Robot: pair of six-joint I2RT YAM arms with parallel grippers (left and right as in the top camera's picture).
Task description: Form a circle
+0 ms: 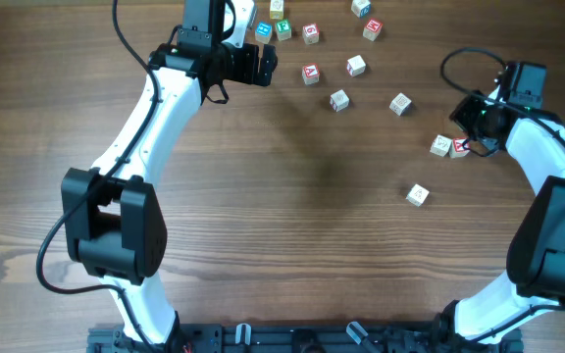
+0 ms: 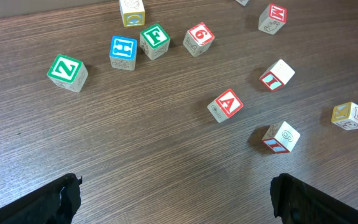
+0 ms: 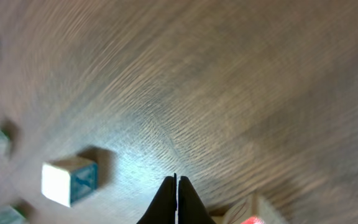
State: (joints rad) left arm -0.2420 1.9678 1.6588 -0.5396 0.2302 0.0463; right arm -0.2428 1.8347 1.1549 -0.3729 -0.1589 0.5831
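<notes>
Left gripper [image 1: 268,62] sits just left of the red A cube [image 1: 310,73], jaws spread full wide with nothing between them. My guess: staged to straddle a cube, none chosen yet.

Alphabet cubes [image 1: 338,100] are scattered, with no circle formed. Beyond the A cube, on the far side, blue H [image 2: 123,53] and green F [image 2: 155,41] nearly touch, and red 6 [image 2: 199,38] is just beside them. Right of the A cube, loose cubes trail off in a rough arc, all apart from each other; it could pass for the start of a ring, so they're probably left spread on purpose.

Well right of the A cube and nearer the robot, a pale cube [image 1: 441,145] touches a red-faced cube [image 1: 460,146]. A lone cube [image 1: 418,194] lies nearer again.

Right gripper [image 1: 475,140] is up against that red-faced cube, jaws pinched fully together and holding nothing. Likely a closed tip for nudging cubes into line rather than lifting. The wrist view is smeared, so I can't tell if there is actual contact.
</notes>
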